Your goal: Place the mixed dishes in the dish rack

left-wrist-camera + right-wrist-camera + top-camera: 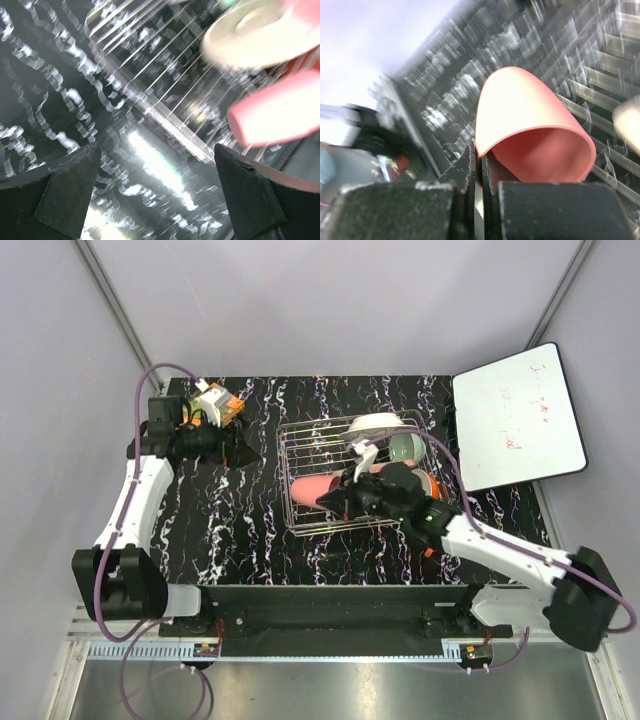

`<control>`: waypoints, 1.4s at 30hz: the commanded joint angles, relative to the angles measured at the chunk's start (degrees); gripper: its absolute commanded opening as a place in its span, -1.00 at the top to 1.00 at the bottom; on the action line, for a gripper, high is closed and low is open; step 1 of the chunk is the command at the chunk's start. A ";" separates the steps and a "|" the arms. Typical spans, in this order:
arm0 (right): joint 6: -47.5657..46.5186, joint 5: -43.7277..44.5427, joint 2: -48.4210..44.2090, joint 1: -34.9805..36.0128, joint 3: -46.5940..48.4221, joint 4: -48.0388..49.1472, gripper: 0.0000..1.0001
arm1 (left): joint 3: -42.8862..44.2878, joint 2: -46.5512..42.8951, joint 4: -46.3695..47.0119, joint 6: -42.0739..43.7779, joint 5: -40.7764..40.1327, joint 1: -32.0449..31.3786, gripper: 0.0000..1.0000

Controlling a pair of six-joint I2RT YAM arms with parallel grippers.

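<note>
The right arm covers the near right part of the dish rack (300,450), leaving only a sliver of the orange mug (432,483); both wrist views are blurred. The right gripper (481,160) is pinched tight on the rim of the pink tumbler (530,125), which is held on its side above the rack's left half. The left gripper (157,165), left of the rack, gapes wide and holds nothing. A plate (375,427) and a green bowl (405,448) stand at the rack's far side.
</note>
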 commanded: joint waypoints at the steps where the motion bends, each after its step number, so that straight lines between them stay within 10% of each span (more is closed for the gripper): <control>1: -2.33 -5.67 -9.47 0.10 -9.73 24.16 1.00 | 6.40 2.45 4.70 -14.53 12.16 0.33 -0.98; 11: 3.20 -9.18 4.38 -0.96 -14.81 57.61 1.00 | 5.01 5.98 21.39 -44.41 31.34 0.24 -0.98; 42: 18.41 -18.42 26.90 -6.67 4.62 77.48 1.00 | -0.89 0.26 21.40 -42.24 30.38 -3.98 -0.98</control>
